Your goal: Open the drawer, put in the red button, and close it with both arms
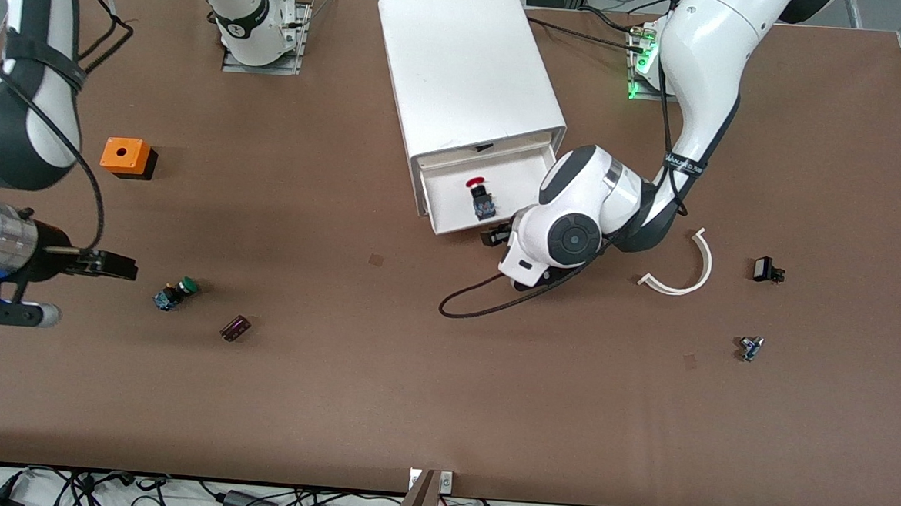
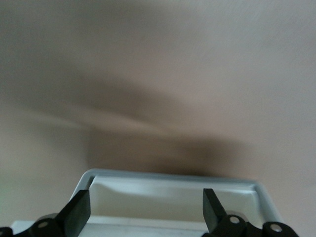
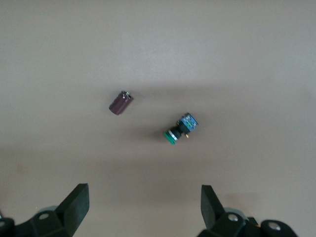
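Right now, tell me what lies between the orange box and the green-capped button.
Only bare tabletop lies between the orange box and the green-capped button, as the front view shows.

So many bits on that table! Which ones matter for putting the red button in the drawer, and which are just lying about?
Part of the job:
- drawer, pulled open
- red button, lying in it
- left gripper, open at the drawer's front
- right gripper, open, moving above the table

Just lying about:
- green button
- orange box
- brown cylinder
- white curved strip
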### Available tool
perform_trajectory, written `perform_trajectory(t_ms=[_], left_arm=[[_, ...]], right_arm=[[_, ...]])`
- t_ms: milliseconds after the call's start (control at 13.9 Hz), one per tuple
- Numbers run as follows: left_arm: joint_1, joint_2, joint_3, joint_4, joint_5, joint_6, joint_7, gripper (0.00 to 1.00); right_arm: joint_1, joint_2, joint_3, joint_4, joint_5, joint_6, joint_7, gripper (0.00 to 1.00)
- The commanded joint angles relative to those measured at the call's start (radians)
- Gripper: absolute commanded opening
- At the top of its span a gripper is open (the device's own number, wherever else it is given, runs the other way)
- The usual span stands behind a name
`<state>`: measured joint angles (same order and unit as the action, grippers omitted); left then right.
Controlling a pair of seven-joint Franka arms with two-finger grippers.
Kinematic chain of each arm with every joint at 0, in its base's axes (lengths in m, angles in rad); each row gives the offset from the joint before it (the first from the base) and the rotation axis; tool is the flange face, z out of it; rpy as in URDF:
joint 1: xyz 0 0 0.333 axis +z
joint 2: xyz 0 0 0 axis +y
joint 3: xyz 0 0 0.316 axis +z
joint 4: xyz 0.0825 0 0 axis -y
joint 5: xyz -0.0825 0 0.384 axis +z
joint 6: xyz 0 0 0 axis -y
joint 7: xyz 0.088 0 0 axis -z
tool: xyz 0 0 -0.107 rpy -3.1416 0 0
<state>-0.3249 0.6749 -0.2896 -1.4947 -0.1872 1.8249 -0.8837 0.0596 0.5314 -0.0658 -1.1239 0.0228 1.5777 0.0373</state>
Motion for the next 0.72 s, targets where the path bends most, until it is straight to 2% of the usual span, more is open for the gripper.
perform_trajectory(t_ms=[0, 216, 505, 649], left_arm=[[0.004, -0.037, -0.022, -0.050, -0.023, -0.042, -0.009, 1.00], [-0.002, -0.035, -0.036, -0.050, -0.023, -0.119, -0.009, 1.00], [-0.009, -0.037, -0.069, -0.065, -0.024, -0.157, -0.009, 1.00], [-0.010, -0.037, -0.081, -0.076, -0.024, -0.162, -0.009, 1.00]], right_arm=[[-0.030, -0.203, 0.027, -0.213, -0.003, 0.030, -0.004, 1.00], [-0.076, -0.287, 0.029, -0.269, -0.001, 0.016, -0.034, 1.00], [-0.078, -0.323, 0.026, -0.275, -0.015, -0.036, -0.057, 1.00], [-0.080, -0.349, 0.023, -0.321, -0.018, -0.024, -0.074, 1.00]])
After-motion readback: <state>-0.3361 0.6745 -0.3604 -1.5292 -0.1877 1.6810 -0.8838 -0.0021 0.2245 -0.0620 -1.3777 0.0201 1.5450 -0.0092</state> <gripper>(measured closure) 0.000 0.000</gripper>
